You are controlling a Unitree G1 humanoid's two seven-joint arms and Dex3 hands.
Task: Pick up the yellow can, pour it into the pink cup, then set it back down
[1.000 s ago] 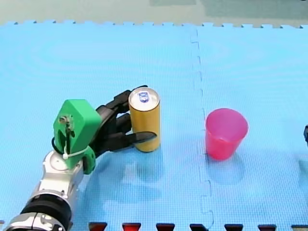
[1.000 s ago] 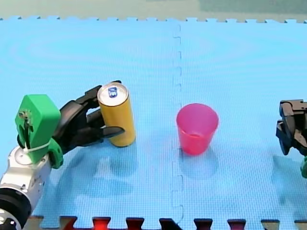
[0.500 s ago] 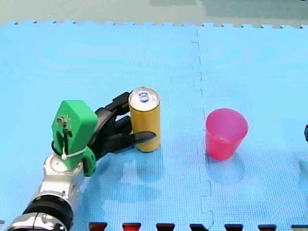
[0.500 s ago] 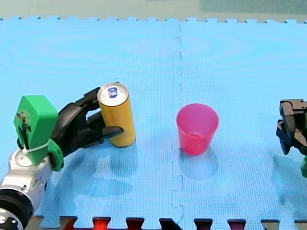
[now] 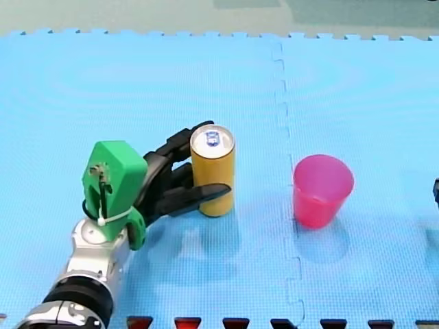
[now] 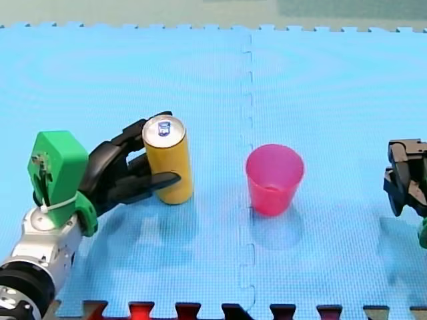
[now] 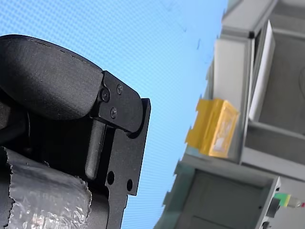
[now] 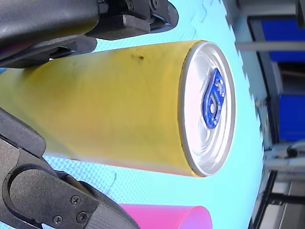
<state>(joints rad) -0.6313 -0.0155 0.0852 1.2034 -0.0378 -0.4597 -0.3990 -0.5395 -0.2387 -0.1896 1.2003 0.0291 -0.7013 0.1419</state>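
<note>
The left hand (image 5: 164, 190) holds its open fingers around the upright can (image 5: 213, 179). The cup (image 5: 322, 192) stands at 3 o'clock, with the right hand (image 6: 403, 180) beyond. Grasping, pouring and set-down remain.

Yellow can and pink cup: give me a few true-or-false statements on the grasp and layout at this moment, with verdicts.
1. The left hand is open around the yellow can. True.
2. The yellow can is tipped over the pink cup. False: it is upright and apart from the cup.
3. The pink cup lies on its side. False: it stands upright on the blue mat, mouth up.
4. The right hand is apart from the cup, at the mat's right edge. True.
</note>
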